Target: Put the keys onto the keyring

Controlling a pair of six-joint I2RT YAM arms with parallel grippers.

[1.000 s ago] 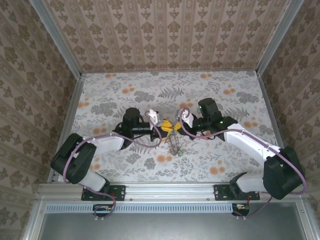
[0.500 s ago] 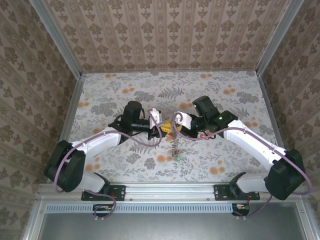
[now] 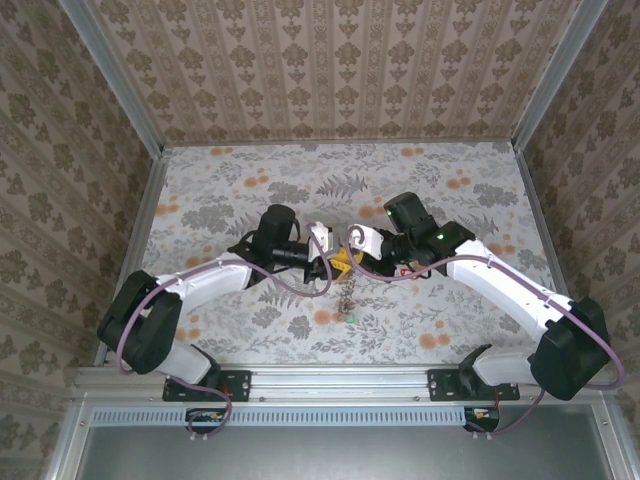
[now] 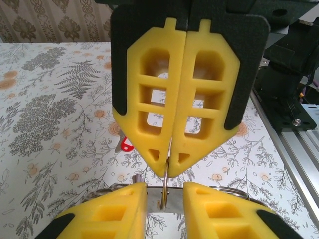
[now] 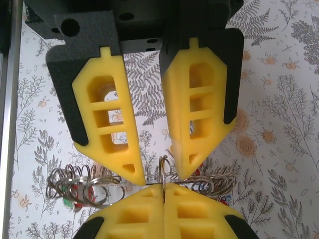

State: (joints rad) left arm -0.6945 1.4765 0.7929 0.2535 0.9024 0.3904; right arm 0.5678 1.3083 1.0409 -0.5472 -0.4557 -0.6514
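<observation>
The right claw [image 4: 169, 164] was closed, its two pads meeting on the thin wire of the keyring [image 5: 163, 172], which stood edge-on, held up about mid-worktop [image 3: 440, 180]; the left claw [image 4: 164, 194] faced it tip to tip, jaws standing apart either side of that wire, with a flat silver piece lying across the gap; we could not tell whether the jaws bore on that piece, nor whether it was a key blade. The keys [image 5: 75, 190] hung among small wire loops to either side of the pinch, with red heads showing between them; from above they dangled just below the two claws, and we could not tell whether the lowest touched the worktop. We judged the hold slender: only the fingertips had the wire, and the weight of the hanging bunch could twist or drag it out; if the left jaws closed off-line, they could push the wire sideways out of the pinch or strike the right fingertips, which stood very near; the flat piece, if loosely held, could drop to the worktop. Against the view a second earlier, the left arm's wrist stood a little further right and further from the near edge; the right arm's wrist had edged slightly left; the claws met at much the same spot, and the bunch hung under them as before.
</observation>
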